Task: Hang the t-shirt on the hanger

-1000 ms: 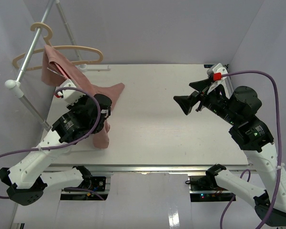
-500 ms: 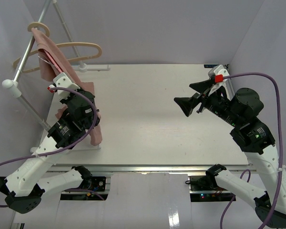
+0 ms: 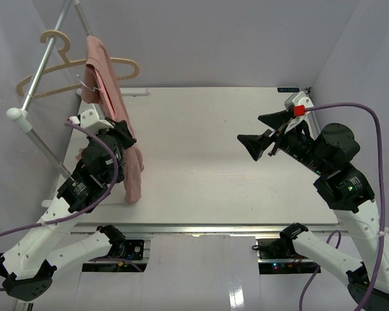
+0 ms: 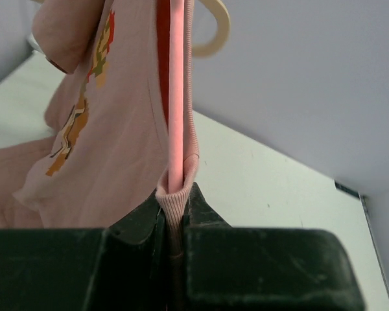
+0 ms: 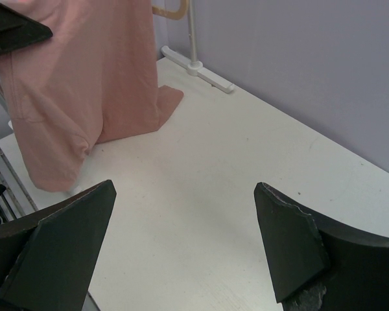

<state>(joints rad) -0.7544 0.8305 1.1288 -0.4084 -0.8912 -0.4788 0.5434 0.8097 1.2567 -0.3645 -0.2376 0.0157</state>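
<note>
The left pincer pinches the ribbed collar of the t-shirt. The collar folds into a thin, smooth pink strip, which rises from between the jaws. The soft mauve cloth hangs in a long, limp fold over the counter's left edge, with its top up by the beige hanger on the metal rail. The right pincer hovers near the right edge, spread wide and holding nothing.
</note>
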